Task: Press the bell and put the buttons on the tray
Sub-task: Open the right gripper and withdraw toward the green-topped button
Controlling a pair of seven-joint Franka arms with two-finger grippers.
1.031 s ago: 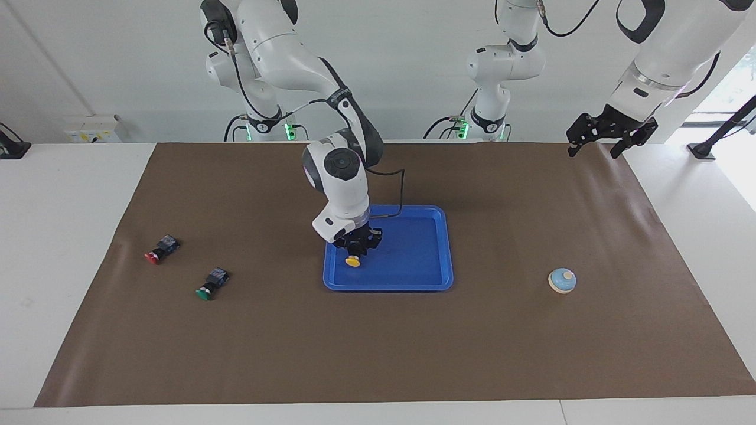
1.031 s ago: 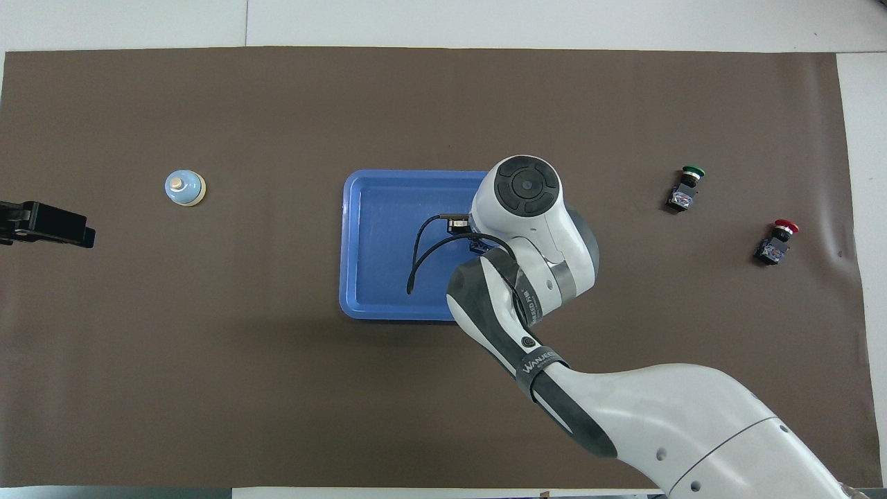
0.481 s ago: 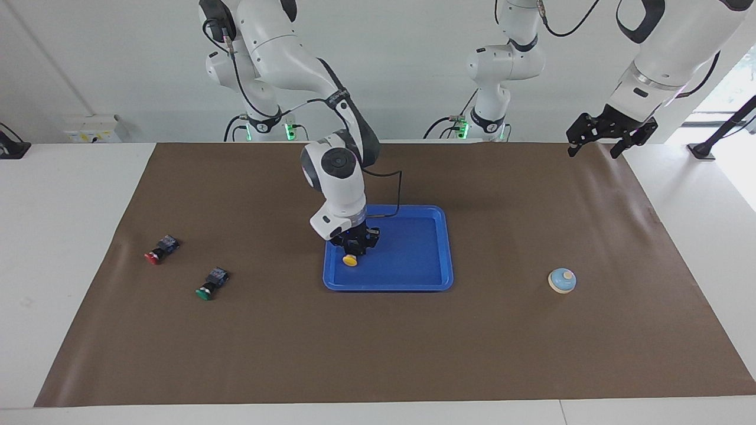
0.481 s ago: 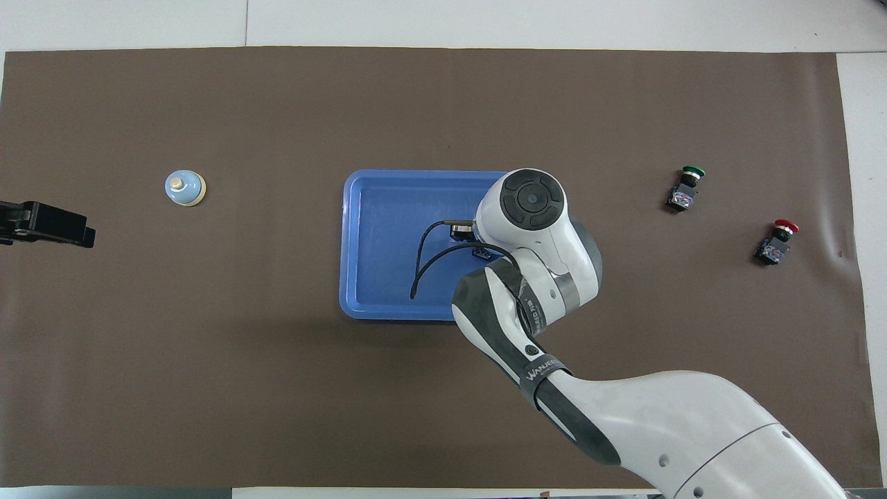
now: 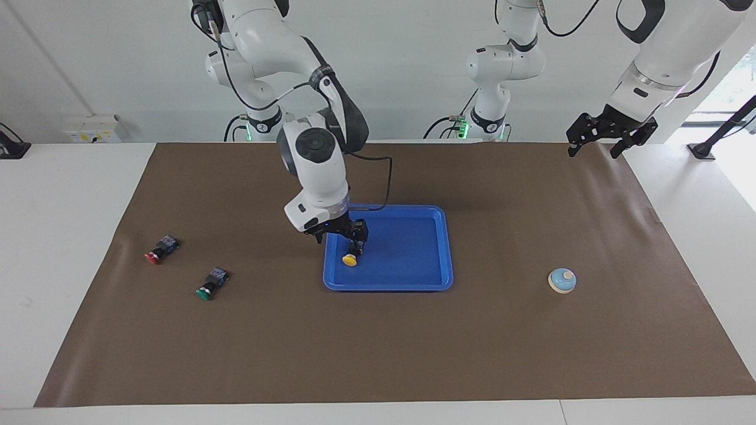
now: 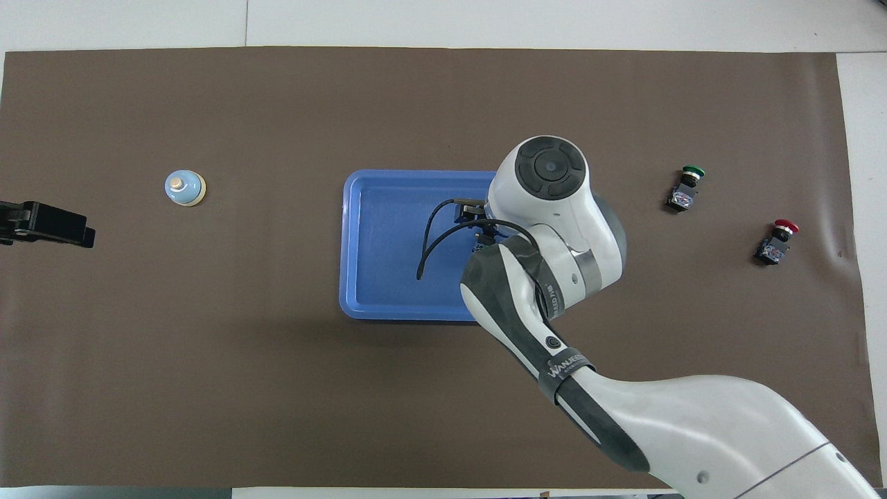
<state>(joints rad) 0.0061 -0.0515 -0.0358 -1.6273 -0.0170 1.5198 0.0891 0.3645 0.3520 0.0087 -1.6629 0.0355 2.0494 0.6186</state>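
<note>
The blue tray [image 5: 413, 287] [image 6: 374, 242] lies mid-table. On it, by the rim toward the right arm's end, rests the yellow button [image 5: 350, 259], mostly hidden under the arm in the overhead view. My right gripper [image 5: 338, 238] hangs open just above that button, and nothing is held between its fingers. The green button [image 5: 211, 283] [image 6: 684, 190] and the red button [image 5: 158, 250] [image 6: 776, 243] lie on the mat toward the right arm's end. The bell [image 5: 561, 280] [image 6: 185, 188] stands toward the left arm's end. My left gripper [image 5: 593, 149] [image 6: 41, 225] waits open, raised over the mat's edge.
A brown mat [image 5: 531, 354] covers the table. The right arm's wrist and forearm [image 6: 547, 208] overhang the tray's side toward the right arm's end. A black cable [image 6: 429, 242] loops over the tray.
My right gripper opened and let go of the yellow button, then rose and drifted toward the right arm's end. The button stays on the tray. The left arm has not moved.
</note>
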